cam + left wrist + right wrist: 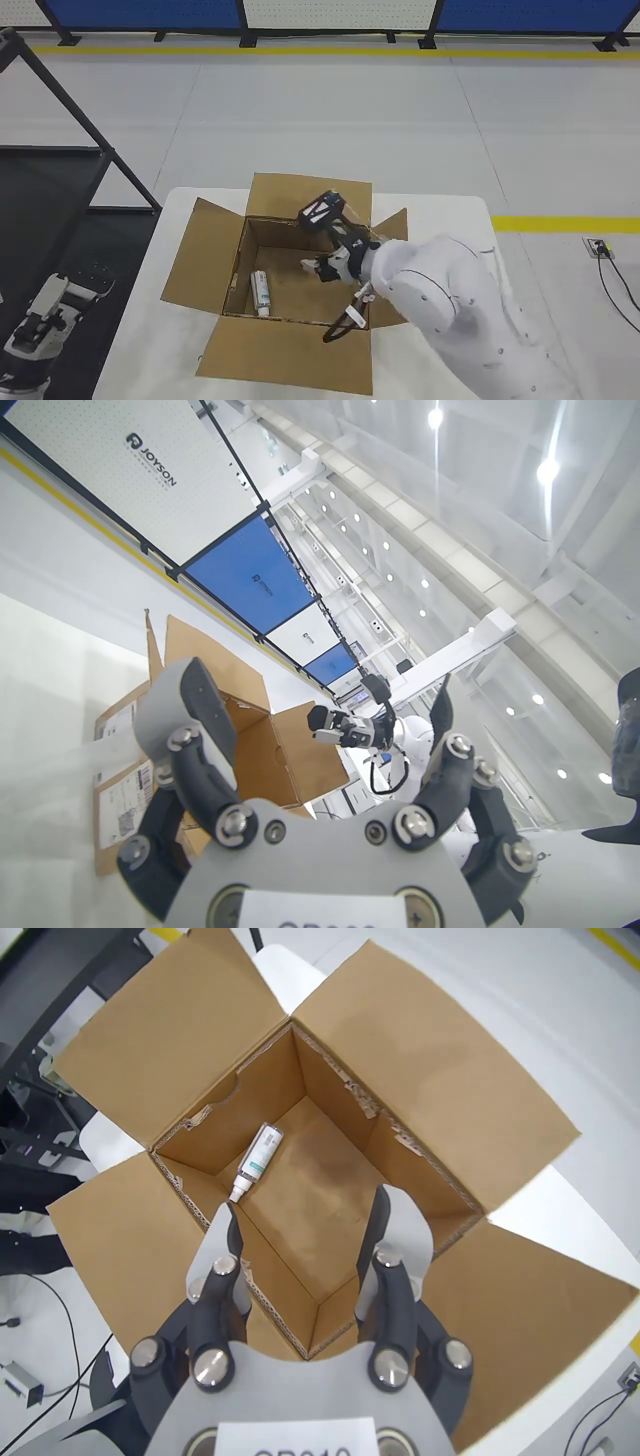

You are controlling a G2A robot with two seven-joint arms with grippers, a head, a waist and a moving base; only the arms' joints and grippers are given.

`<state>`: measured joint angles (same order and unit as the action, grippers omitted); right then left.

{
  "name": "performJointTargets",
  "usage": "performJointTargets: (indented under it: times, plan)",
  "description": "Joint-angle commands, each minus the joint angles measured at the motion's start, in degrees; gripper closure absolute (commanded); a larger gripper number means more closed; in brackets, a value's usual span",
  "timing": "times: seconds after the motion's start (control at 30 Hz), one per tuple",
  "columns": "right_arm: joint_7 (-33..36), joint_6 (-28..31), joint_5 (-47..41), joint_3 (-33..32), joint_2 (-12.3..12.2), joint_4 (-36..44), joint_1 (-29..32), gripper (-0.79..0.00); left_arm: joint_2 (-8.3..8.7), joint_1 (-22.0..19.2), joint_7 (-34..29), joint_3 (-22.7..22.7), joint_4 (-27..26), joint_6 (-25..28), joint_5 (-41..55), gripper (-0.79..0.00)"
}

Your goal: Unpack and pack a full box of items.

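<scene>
An open cardboard box [290, 285] stands on the white table [440, 215] with all flaps folded outward. Inside it a small white spray bottle [260, 292] lies flat on the box floor near one wall. My right gripper [312, 266] hangs over the box opening, open and empty. In the right wrist view its fingers [227, 1228] frame the box floor, and the bottle [259, 1159] lies beyond them. My left gripper [40, 330] is raised beside the table's left side, open and empty. The left wrist view faces the box's outer wall [260, 740] and the right gripper [332, 725] above it.
A black metal frame [60, 100] stands left of the table, close to my left arm. A yellow floor line [560, 223] and a cable with a plug [600, 250] lie to the right. Bare table shows around the box flaps.
</scene>
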<state>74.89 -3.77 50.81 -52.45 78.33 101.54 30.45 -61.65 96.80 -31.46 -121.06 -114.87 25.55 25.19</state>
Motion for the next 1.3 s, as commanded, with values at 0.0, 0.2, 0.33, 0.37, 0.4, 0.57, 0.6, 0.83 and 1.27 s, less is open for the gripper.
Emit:
performJointTargets:
  times: [0.0,0.2,0.33,0.37,0.4,0.57,0.6,0.83,1.27]
  plan:
    - [0.5,0.1,-2.1,3.4,1.1,-5.3,-3.9,-0.557,0.00,0.0,0.0,0.0,0.0,0.0,0.0,-0.785]
    - [1.0,1.0,-7.1,12.8,4.8,-17.8,-12.4,-0.606,0.00,0.0,0.0,0.0,0.0,0.0,0.0,-0.785]
    - [0.2,-0.1,-8.4,18.3,7.8,-25.0,-16.7,-0.628,0.00,0.0,0.0,0.0,0.0,0.0,0.0,-0.785]
    - [-0.1,-0.3,-9.1,19.8,8.8,-27.5,-17.9,-0.634,0.00,0.0,0.0,0.0,0.0,0.0,0.0,-0.785]
    - [-0.3,-0.5,-9.6,20.9,9.6,-29.4,-18.8,-0.646,0.00,0.0,0.0,0.0,0.0,0.0,0.0,-0.785]
    - [-1.3,-0.2,-11.9,24.8,13.0,-37.4,-21.8,-0.686,0.03,-0.5,0.2,0.0,0.0,-0.7,-0.6,-0.785]
    - [-1.5,0.3,-12.5,25.5,13.7,-38.8,-22.1,-0.693,0.08,-1.0,0.6,-0.3,0.5,-1.3,-1.1,-0.785]
    - [-3.4,1.8,-14.1,30.4,18.8,-49.4,-23.8,-0.776,0.68,-6.3,1.0,-1.7,5.2,-8.2,1.1,-0.785]
    - [-3.1,6.7,-18.9,33.7,28.4,-70.3,-26.9,-0.785,2.08,-14.3,-6.4,-1.6,13.5,-10.3,2.7,-0.785]
